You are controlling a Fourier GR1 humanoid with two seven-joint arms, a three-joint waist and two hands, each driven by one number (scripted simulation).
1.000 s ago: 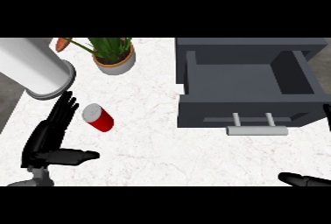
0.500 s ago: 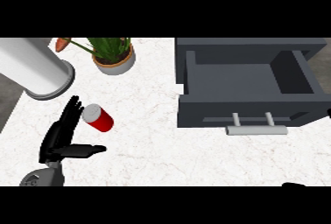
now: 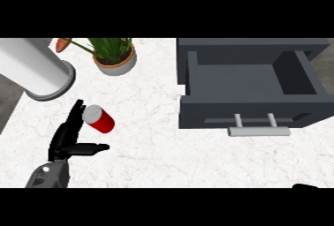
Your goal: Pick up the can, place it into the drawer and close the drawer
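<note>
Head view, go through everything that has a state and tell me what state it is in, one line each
drawer: pulled open, nothing inside
can: standing upright on the counter, not yet held
left hand: open, fingers straight beside the can
right hand: barely in view at the lower edge
potted plant: upright

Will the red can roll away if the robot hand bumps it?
Probably not: the red can looks round but stands upright on the smooth counter, so a nudge would sooner slide or tip it. It likely stays stiff. The left robot hand is open beside it.
</note>
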